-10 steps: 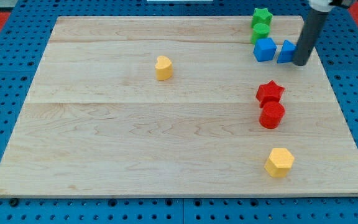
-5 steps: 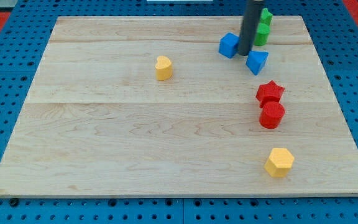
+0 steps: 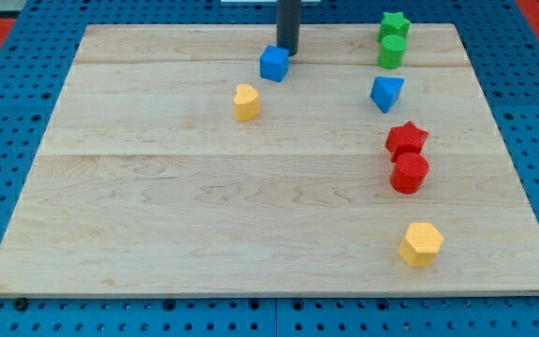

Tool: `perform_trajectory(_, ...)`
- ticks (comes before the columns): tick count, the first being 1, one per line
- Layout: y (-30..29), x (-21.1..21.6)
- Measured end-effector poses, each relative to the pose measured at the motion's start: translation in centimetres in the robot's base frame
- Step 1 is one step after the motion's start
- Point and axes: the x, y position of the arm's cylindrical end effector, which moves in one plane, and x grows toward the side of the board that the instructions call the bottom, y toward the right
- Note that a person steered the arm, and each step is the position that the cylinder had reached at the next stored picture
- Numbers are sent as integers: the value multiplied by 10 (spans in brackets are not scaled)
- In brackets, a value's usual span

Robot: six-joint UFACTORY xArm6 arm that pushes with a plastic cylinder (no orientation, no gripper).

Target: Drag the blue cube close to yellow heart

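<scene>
The blue cube sits near the view's top, left of centre-right. The yellow heart lies just below and to the left of it, a small gap apart. My tip stands at the cube's upper right edge, touching or almost touching it. The dark rod rises straight up out of the view's top.
A blue triangular block lies right of the cube. A green star and green cylinder sit at the top right. A red star, red cylinder and yellow hexagon line the right side.
My tip has swept left from the right edge, pushing the blue cube left toward the yellow heart. The blue triangular block was shifted left and down, then left behind.
</scene>
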Motion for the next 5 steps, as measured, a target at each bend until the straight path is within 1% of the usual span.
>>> perform_trajectory(4,-12,39)
perform_trajectory(5,-26,57)
